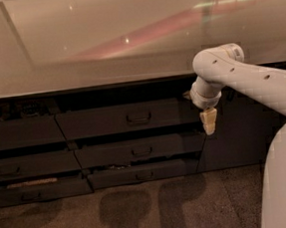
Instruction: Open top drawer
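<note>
The top drawer [103, 122] is the wide dark grey front just under the countertop, with a small loop handle [139, 118] at its centre. A dark gap shows above it. My gripper [209, 122] hangs from the white arm [250, 79], pointing down, by the drawer's right end and to the right of the handle. Its pale fingertips are wide apart and hold nothing. It does not touch the handle.
A pale glossy countertop [127, 42] overhangs the drawers. Two shallower drawers [142, 150] sit below the top one, and another column of drawers [20, 134] stands to the left. A dark cabinet panel [235, 138] is at the right, with carpet [141, 211] in front.
</note>
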You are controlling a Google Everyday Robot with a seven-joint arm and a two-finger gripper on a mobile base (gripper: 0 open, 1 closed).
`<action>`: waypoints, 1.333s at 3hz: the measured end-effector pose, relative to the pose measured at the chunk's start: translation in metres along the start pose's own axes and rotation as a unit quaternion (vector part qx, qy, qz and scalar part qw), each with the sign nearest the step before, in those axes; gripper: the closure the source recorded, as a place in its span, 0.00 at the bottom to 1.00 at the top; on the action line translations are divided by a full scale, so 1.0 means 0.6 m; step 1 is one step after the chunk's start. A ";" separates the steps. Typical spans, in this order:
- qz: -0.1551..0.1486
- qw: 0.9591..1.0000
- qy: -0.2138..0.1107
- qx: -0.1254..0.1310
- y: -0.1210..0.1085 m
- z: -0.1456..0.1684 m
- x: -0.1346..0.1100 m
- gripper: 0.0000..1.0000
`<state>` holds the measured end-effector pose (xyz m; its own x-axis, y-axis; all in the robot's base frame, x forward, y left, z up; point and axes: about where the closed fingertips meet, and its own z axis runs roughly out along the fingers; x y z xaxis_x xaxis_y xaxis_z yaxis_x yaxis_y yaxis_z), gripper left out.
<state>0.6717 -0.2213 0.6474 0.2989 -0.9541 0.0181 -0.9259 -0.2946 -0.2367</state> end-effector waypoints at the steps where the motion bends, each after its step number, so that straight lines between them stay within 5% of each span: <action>1: 0.000 1.000 0.000 0.000 0.000 0.000 0.000 0.18; 4: 0.000 1.000 0.000 0.000 0.000 0.000 0.000 0.89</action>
<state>0.6717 -0.2213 0.6473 0.2989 -0.9541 0.0181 -0.9259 -0.2946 -0.2365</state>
